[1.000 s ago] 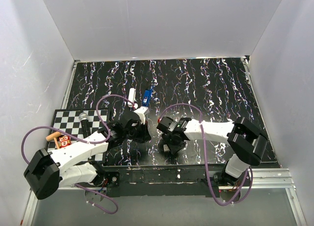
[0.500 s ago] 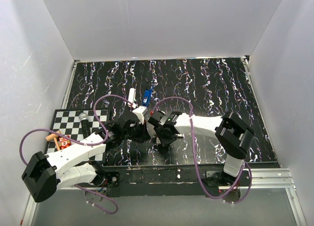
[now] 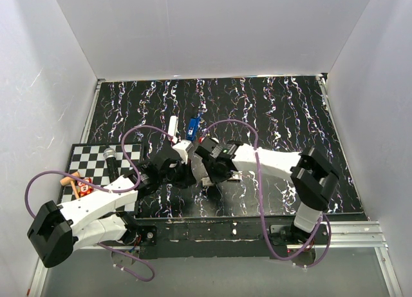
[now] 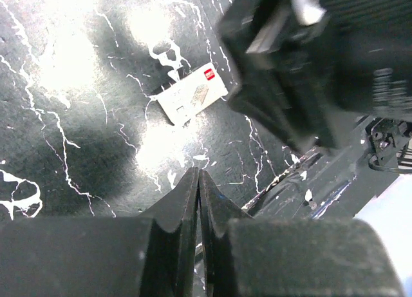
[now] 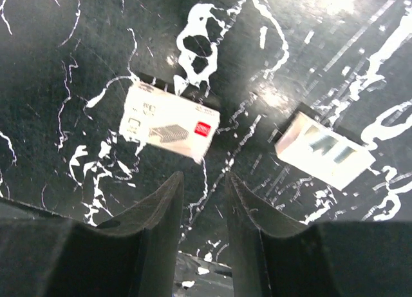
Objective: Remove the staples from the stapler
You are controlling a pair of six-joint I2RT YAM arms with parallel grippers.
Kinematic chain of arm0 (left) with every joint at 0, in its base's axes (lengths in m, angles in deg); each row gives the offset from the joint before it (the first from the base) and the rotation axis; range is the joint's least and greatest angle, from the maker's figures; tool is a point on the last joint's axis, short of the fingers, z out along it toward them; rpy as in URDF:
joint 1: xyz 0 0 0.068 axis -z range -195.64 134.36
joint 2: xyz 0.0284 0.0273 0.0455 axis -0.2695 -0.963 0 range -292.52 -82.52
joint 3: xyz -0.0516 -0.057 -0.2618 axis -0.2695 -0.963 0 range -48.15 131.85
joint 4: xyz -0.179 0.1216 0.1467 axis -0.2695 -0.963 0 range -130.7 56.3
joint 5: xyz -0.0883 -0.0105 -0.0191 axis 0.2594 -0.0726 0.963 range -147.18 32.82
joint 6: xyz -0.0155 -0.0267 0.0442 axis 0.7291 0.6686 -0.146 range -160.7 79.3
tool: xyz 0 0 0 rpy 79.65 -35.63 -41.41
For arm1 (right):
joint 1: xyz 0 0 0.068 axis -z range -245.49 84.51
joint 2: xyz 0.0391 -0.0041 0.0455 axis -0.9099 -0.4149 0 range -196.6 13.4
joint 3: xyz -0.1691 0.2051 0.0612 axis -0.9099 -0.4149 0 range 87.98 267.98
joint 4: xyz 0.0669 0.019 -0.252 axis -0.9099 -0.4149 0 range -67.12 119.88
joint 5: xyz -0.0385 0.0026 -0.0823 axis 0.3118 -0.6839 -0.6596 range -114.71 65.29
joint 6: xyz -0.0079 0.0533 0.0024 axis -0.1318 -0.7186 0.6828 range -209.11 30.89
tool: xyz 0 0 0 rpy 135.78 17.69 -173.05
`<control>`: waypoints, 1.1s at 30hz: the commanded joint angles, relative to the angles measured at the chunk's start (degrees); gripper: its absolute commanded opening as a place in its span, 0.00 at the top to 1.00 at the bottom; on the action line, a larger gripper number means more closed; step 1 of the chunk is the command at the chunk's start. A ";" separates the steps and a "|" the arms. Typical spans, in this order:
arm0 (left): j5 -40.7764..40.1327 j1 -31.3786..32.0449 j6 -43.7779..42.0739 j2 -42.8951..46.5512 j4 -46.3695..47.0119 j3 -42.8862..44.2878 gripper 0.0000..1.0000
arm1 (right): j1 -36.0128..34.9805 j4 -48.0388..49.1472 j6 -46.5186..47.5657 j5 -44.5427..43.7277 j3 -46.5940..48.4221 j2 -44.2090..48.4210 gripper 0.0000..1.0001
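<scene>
Nearest to me, the left gripper [image 4: 198, 181] is hanging just above the marbled table [image 4: 77, 116] with its fingers pressed together and carrying nothing, while the right gripper [image 5: 205, 181] is hovering close beside it with a narrow gap between its fingers, also empty. Just beyond their tips a small white staple box [image 5: 169, 121] is lying flat, and a second pale card-like piece [image 5: 324, 149] is sitting apart from it; I am not making out what that one is. Farther back the blue stapler [image 3: 192, 126] is resting on the table, clear of both grippers, beside a white tube [image 3: 172, 125]. I am judging it to be rigid, fairly light and hinged, with a smooth shell likely to slip under a loose pinch, so I am planning on pinning its base across the narrow sides and lifting the top near the nose; I am expecting the staple strip inside to break apart easily
</scene>
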 commanded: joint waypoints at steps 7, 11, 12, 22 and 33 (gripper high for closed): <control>-3.80 0.44 1.62 -0.96 1.85 -2.31 1.00 | 7.62 -3.75 -2.33 -4.90 -8.99 12.76 0.60; -5.38 0.35 2.32 -1.84 2.20 -2.84 1.00 | 11.75 -2.96 -2.95 -5.34 -11.46 15.23 0.61; -5.30 0.35 2.32 -2.10 2.46 -3.01 1.00 | 12.80 -2.52 -3.12 -5.34 -11.90 15.32 0.61; -7.14 0.35 2.41 -5.53 4.92 -3.37 1.00 | 16.59 0.03 -2.68 -3.67 -11.64 12.34 0.61; -7.67 0.44 2.85 -8.35 5.89 -2.84 1.00 | 16.68 1.79 -2.77 -1.83 -10.50 9.26 0.62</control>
